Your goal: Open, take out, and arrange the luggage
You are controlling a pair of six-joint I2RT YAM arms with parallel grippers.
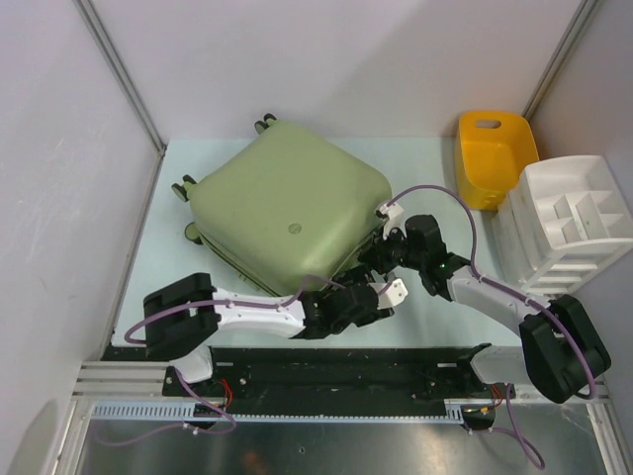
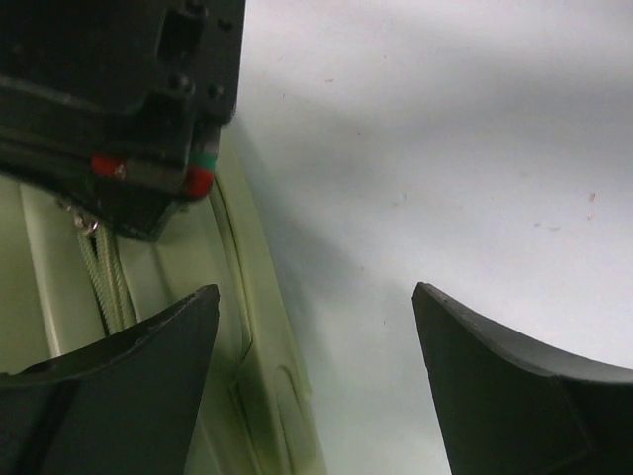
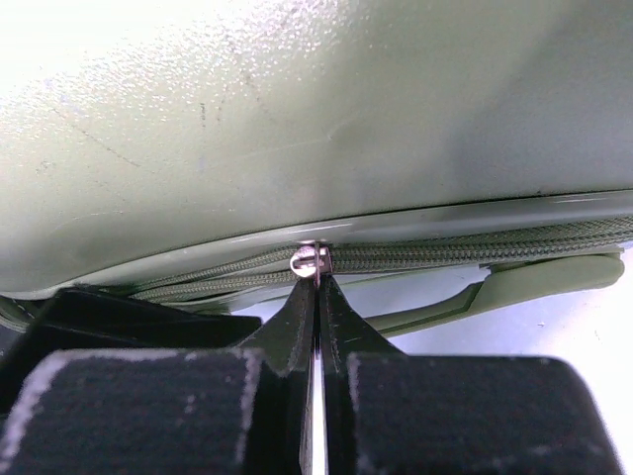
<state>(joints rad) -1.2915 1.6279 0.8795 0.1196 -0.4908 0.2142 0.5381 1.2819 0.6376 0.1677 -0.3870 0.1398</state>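
The luggage (image 1: 287,213), a pale sage-green hard-shell suitcase, lies flat on the table with its wheels at the far left and its lid down. My right gripper (image 1: 382,249) is at its near right edge. In the right wrist view it (image 3: 316,282) is shut on the metal zipper pull (image 3: 315,261); the zipper teeth gape slightly to the left of the pull and are closed to the right. My left gripper (image 1: 376,302) is open and empty just off the suitcase's near corner. In the left wrist view it (image 2: 316,332) straddles the shell's edge (image 2: 259,327) and bare table.
A yellow plastic tub (image 1: 495,158) stands at the back right. A white divided organizer tray (image 1: 569,223) stands at the right edge. The right arm's wrist (image 2: 119,99) is close above my left gripper. Grey walls enclose the table on three sides.
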